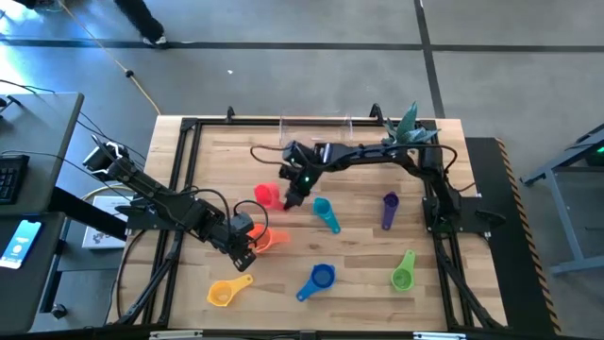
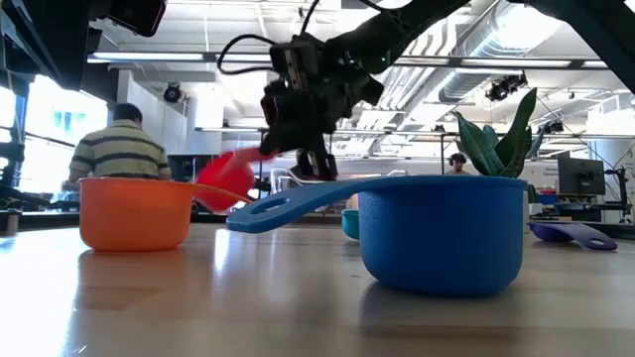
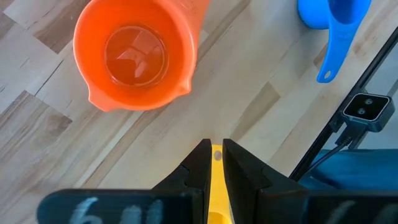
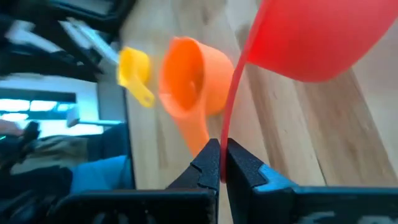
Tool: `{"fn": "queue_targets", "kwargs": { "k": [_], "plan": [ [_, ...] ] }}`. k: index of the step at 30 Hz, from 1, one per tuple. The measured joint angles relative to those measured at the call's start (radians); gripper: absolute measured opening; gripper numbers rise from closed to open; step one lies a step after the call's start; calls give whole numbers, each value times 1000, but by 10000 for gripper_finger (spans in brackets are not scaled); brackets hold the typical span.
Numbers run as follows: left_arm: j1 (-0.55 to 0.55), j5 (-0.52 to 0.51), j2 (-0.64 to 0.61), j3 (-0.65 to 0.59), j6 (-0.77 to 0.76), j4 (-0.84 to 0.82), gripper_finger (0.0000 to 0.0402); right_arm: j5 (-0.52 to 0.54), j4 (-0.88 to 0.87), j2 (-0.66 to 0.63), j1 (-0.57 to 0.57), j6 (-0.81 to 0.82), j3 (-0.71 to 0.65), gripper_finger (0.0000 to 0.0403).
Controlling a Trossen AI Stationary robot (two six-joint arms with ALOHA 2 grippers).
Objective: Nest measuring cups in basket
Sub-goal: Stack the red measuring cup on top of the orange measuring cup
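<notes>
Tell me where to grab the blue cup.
Pinch the flat handle of the blue cup, coming straight down with the pincer closing across the handle's width. The cup stands upright with its mouth up. Its handle juts out level from the rim toward the yellow cup, with bare table around it.

A grey floor (image 1: 311, 66), crossed by dark seams, is seen around the wooden table (image 1: 359, 255) from above. A dark desk (image 1: 33, 142) with a keyboard (image 1: 8, 178) and a phone (image 1: 19, 241) is placed on the left side, and a grey stand (image 1: 571, 161) on the right. From table height, a large open hall is shown under a white ceiling (image 2: 198, 40) hung with strip lights, ducts (image 2: 496, 50) and pipes. Bright windows (image 2: 40, 129) are set at the left. A seated person in a striped shirt (image 2: 117, 149) is seen from behind, and monitors (image 2: 575, 177) are placed at the far right. A green plant (image 2: 496, 139) is stood at the table's far edge.
</notes>
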Motion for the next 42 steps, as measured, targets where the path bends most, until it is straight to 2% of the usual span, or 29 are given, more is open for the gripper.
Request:
{"fn": "queue_targets", "kwargs": {
  "k": [5,12,21,35,42],
  "plan": [
    [0,0,0,0,2,0,30,-92,2,0,9,-27,61,0],
    [0,0,-17,0,23,2,30,-238,6,0,68,-77,57,0],
    [1,-2,-81,0,73,13,30,-292,47,3,130,-97,56,0],
    [1,-5,-196,0,97,74,30,-412,208,90,140,0,55,0],
    [1,-17,-201,0,108,72,30,-404,216,121,137,-22,55,0]
  ]
}}
